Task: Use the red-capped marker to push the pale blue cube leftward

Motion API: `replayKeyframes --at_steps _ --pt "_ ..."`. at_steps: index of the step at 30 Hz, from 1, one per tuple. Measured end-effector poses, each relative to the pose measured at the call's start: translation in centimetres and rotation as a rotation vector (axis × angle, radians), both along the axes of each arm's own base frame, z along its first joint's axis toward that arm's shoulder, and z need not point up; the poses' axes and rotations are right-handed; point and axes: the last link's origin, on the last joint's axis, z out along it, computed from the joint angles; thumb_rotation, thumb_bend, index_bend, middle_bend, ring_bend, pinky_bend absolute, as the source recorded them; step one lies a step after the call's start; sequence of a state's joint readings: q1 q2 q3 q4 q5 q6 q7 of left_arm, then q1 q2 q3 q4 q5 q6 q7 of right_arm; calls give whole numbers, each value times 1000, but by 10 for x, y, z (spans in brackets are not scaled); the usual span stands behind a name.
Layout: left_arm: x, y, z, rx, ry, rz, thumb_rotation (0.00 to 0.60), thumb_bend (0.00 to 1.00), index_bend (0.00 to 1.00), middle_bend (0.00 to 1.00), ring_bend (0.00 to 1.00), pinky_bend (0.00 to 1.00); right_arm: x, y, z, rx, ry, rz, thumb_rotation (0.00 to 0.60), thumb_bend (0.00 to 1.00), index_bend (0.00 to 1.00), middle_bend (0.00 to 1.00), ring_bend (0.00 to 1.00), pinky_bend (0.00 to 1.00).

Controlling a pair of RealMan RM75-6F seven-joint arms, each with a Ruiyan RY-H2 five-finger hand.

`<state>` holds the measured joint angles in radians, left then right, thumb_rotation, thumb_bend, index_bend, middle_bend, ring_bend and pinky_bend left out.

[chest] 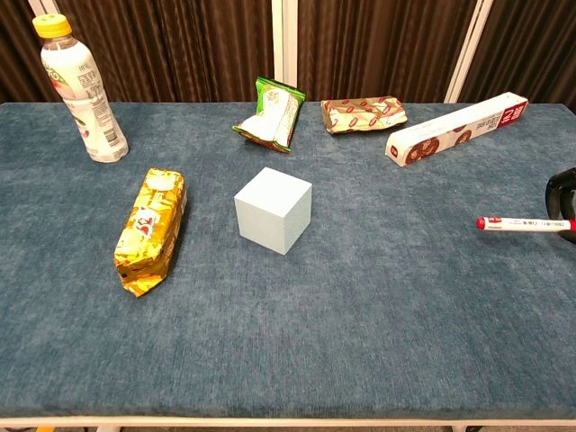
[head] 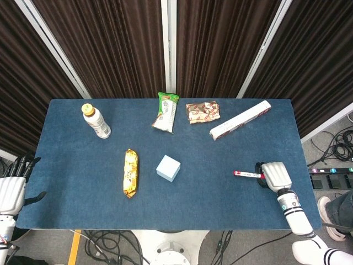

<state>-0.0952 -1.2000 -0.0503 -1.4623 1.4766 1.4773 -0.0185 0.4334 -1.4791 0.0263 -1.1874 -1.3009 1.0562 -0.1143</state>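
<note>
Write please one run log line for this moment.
right hand: holds red-capped marker, far right of pale blue cube, no contact | left hand: open, off table's left edge | cube: beside gold snack pack

No wording reads clearly — the long white-and-red cardboard box (chest: 456, 126) near the bench's far right corner carries print too small to make out.

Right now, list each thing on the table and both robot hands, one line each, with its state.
Red-capped marker: held level by the right robot hand, well right of the cube.
Pale blue cube: resting on the table, untouched.
Bottle: upright, capped.
Yellow snack bar: lying flat.
Green snack bag: lying flat.
Long box: lying flat.
Right robot hand: gripping the marker.
Left robot hand: off the table, holding nothing.
</note>
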Motion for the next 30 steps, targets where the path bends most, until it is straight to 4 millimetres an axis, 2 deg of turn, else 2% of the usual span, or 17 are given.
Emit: replayKeyframes --at_steps 3,5,10,14,18,20,21,22,24,26,27,28,30 --pt "0 0 0 0 0 0 600 94 182 99 14 174 -1 -2 -3 8 -7 -10 600 72 595 561 922 984" --pt "0 0 0 0 0 0 600 94 182 99 14 174 -2 -2 -4 14 -18 -15 600 1 494 483 904 984" --pt "0 0 0 0 0 0 600 94 181 99 14 174 0 -4 -3 32 -61 -11 599 0 368 380 883 984" --pt "0 0 0 0 0 0 600 94 182 99 14 174 3 -6 2 35 -64 10 524 0 348 361 877 983" --pt "0 0 0 0 0 0 600 93 182 99 14 174 5 -6 9 28 -76 16 475 0 337 356 853 982" --pt "0 0 0 0 0 0 600 94 182 99 14 174 7 -5 15 11 -90 22 425 0 324 355 789 950" --pt "0 0 0 0 0 0 600 94 182 100 14 174 9 -5 20 -8 -102 28 409 0 320 355 739 906" --pt "0 0 0 0 0 0 600 94 182 99 14 174 10 -4 25 -27 -112 33 379 0 313 352 637 800" --pt "0 0 0 0 0 0 600 93 182 99 14 174 11 -3 39 -81 -131 51 342 0 284 312 358 473" --pt "0 0 0 0 0 0 600 94 182 99 14 174 9 0 51 -138 -135 68 323 0 213 191 85 129" --pt "0 0 0 0 0 0 600 93 182 99 14 174 7 3 59 -180 -128 80 322 0 172 135 30 51" --pt "0 0 0 0 0 0 600 93 182 99 14 174 4 7 65 -212 -117 85 332 0 127 87 7 14" --pt "0 0 0 0 0 0 600 93 182 99 14 174 -6 18 77 -275 -68 82 367 0 40 15 0 0"
